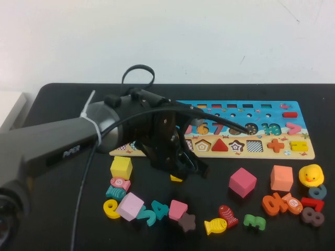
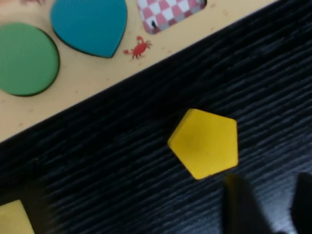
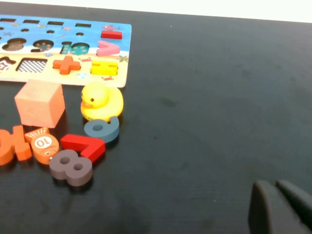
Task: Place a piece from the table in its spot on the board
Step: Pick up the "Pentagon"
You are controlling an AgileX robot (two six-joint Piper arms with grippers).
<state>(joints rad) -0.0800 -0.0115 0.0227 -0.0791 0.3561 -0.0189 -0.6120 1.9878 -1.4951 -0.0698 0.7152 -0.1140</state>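
The piece (image 1: 176, 179), a small flat yellow pentagon, lies flat on the black table (image 1: 220, 172) just in front of the board's near edge. In the left wrist view the piece (image 2: 207, 144) shows whole on the table, a short way from the board (image 2: 87, 78). My left gripper (image 1: 196, 168) hangs well above the table, open; both fingers (image 2: 241, 204) are still high above the piece's level with only bare table between them (image 2: 270, 187). The board (image 1: 309, 151) has a pentagon slot (image 1: 203, 145) in its shape row. My right gripper (image 3: 275, 187) is shut over bare table, far to the right.
Loose pieces lie in front of the board: a yellow cube (image 1: 121, 168), a pink cube (image 1: 242, 182), an orange cube (image 1: 281, 178), a yellow duck (image 1: 311, 174), a yellow fish (image 1: 215, 226) and several numbers. The left arm covers the board's left part.
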